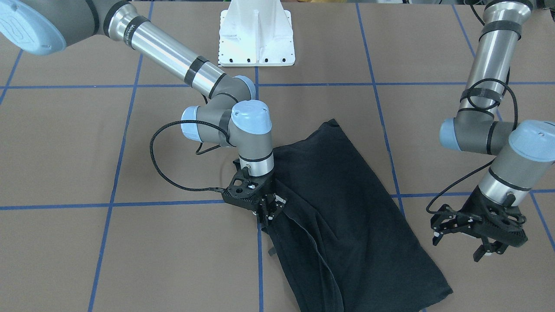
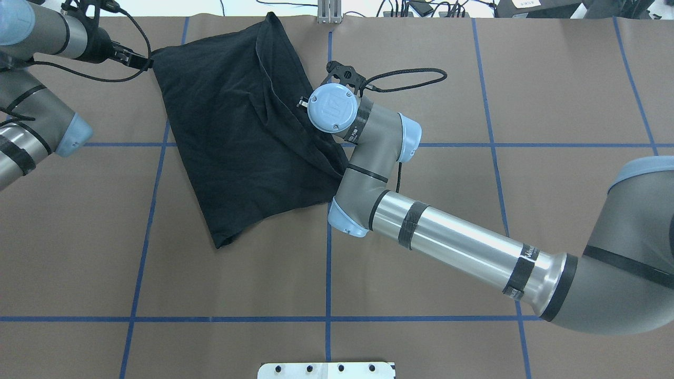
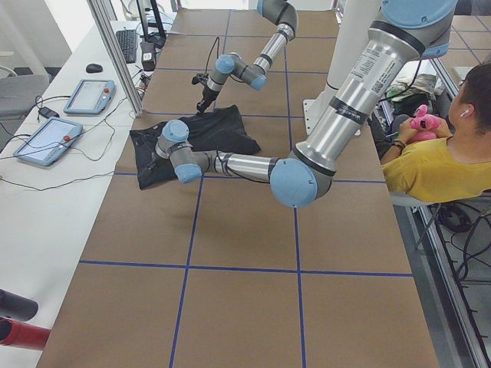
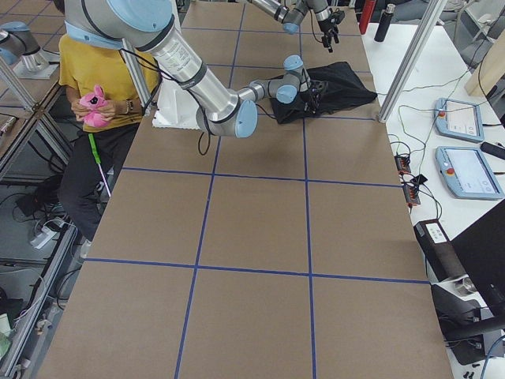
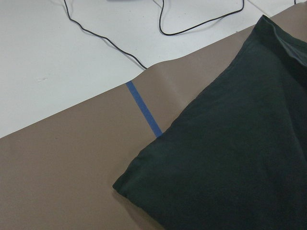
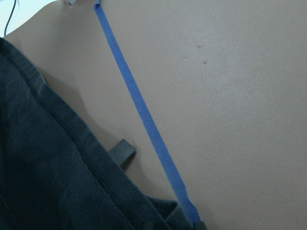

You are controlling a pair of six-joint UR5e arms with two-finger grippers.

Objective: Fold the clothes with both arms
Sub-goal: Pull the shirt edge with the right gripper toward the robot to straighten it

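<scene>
The clothes are one black T-shirt (image 1: 347, 208), lying folded and slanted on the brown table, plain side up (image 2: 237, 131). My right gripper (image 1: 272, 209) sits at the shirt's edge with its fingers close together on a ridge of fabric. In the overhead view the wrist hides it. The right wrist view shows a seamed shirt edge (image 6: 48, 182) and a small dark tag (image 6: 122, 151). My left gripper (image 1: 457, 246) hangs open and empty above the table beside the shirt's other side, near a corner (image 2: 142, 62). That corner (image 5: 240, 158) fills the left wrist view.
Blue tape lines (image 1: 260, 268) grid the table. The white pedestal base (image 1: 256, 39) stands at the robot's side. A white side table with tablets (image 3: 46, 138) and cables (image 5: 192, 28) borders the far edge. A seated person in a yellow shirt (image 3: 430, 161) is beside the robot.
</scene>
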